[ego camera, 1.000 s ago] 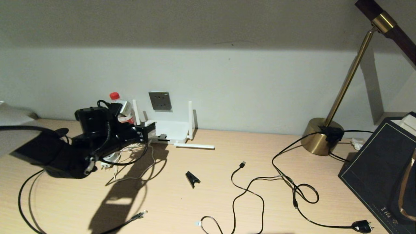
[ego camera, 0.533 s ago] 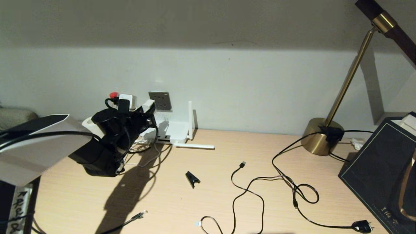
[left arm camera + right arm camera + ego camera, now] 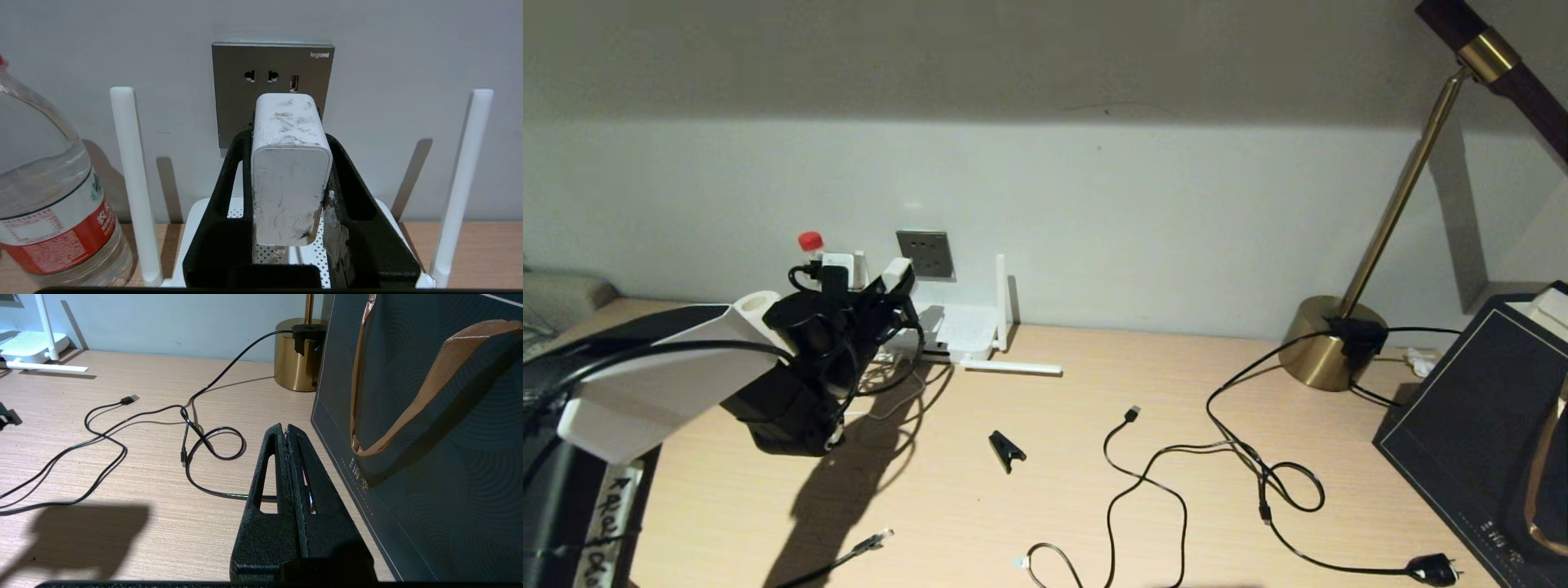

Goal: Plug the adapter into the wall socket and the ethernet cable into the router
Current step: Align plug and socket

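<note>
At the far left of the pale wooden desk (image 3: 1176, 392), a clear plastic water bottle with a red cap and red label (image 3: 45, 196) stands against the wall. Just right of it, the left gripper (image 3: 894, 286) is raised above the flat white router with slim stick antennas (image 3: 968, 327), its black fingers (image 3: 359, 212) clamped on the scuffed white cube-shaped power adapter (image 3: 291, 171). In the left wrist view the adapter's front end sits close to the lower part of the square grey metallic wall socket (image 3: 271, 69), covering it; whether the prongs are seated cannot be told. The socket's 2 round holes and 1 slot above the adapter are uncovered. 2 router antennas stand upright either side of the gripper, and 1 lies flat on the desk to the right.

Near the front edge, the thin black ethernet cable with a clear clip connector (image 3: 874, 541) lies loose, well apart from the router. Further right lie a small black clip (image 3: 1006, 449), a black USB-tipped cable (image 3: 1131, 414) and a black power-plug cable (image 3: 1429, 567). A brass lamp base (image 3: 1327, 343) stands by the wall beside a dark paper bag with a tan handle (image 3: 429, 416). The right gripper (image 3: 287, 430) hovers low over the desk next to this bag, fingers pressed together around nothing.
</note>
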{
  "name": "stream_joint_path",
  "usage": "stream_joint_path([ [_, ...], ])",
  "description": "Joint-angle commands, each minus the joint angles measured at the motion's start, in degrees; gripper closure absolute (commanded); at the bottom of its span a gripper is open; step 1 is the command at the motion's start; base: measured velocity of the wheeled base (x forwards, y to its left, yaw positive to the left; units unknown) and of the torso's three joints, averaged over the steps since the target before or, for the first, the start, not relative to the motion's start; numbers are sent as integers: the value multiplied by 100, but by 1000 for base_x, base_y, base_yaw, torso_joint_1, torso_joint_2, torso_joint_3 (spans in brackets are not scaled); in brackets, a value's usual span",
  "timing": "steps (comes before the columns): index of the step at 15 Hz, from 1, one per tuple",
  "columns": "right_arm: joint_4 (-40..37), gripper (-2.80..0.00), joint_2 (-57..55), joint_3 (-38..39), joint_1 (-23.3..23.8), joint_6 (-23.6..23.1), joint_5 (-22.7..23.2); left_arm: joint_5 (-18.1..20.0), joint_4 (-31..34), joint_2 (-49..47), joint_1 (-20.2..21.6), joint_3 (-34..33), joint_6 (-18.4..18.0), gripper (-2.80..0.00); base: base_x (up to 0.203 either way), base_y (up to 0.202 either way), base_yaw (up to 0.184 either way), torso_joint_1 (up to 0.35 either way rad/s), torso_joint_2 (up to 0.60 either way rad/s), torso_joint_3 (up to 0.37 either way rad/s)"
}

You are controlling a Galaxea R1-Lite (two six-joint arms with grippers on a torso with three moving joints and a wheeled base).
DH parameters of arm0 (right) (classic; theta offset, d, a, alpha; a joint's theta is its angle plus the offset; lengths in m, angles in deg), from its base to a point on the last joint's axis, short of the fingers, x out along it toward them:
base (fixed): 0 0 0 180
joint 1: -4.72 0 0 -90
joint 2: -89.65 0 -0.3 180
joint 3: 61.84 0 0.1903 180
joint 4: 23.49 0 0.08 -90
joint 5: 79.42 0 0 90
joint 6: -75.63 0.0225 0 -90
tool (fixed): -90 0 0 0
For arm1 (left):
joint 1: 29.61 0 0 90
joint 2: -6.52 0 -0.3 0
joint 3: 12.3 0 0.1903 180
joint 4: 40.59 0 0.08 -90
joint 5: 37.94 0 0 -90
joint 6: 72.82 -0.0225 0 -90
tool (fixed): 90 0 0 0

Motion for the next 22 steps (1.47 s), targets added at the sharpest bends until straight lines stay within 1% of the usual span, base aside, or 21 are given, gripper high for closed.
stream_joint_path([
  [1, 7, 0, 0, 202, 0, -4, 1, -6, -56, -251, -1, 189, 8, 0, 0, 0, 0, 0, 0, 0],
  [14, 4, 0, 0, 202, 0, -4, 1, -32, -56, -337, -1, 370, 16, 0, 0, 0, 0, 0, 0, 0],
  [17, 7, 0, 0, 202, 0, -4, 1, -15, -56, -354, 17, 551, 9, 0, 0, 0, 0, 0, 0, 0],
  [22, -1, 0, 0, 202, 0, -4, 1, -6, -44, -354, 34, 608, -19, 0, 0, 0, 0, 0, 0, 0],
])
